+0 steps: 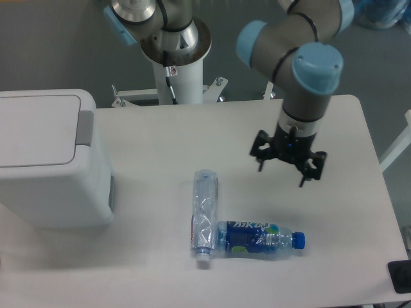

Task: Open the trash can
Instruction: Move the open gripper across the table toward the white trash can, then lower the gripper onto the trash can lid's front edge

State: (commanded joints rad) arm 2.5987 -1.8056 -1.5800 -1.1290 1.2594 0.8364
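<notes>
The trash can is a large boxy white bin at the left edge of the table, its flat lid down and a grey push-bar strip along the lid's right side. My gripper hangs above the right half of the table, far to the right of the bin, fingers spread apart and pointing down with nothing between them.
Two plastic bottles lie on the table in front of the gripper: a clear crushed one and a blue-labelled one with a blue cap. The arm's white base post stands at the back edge. A dark object sits at the lower right.
</notes>
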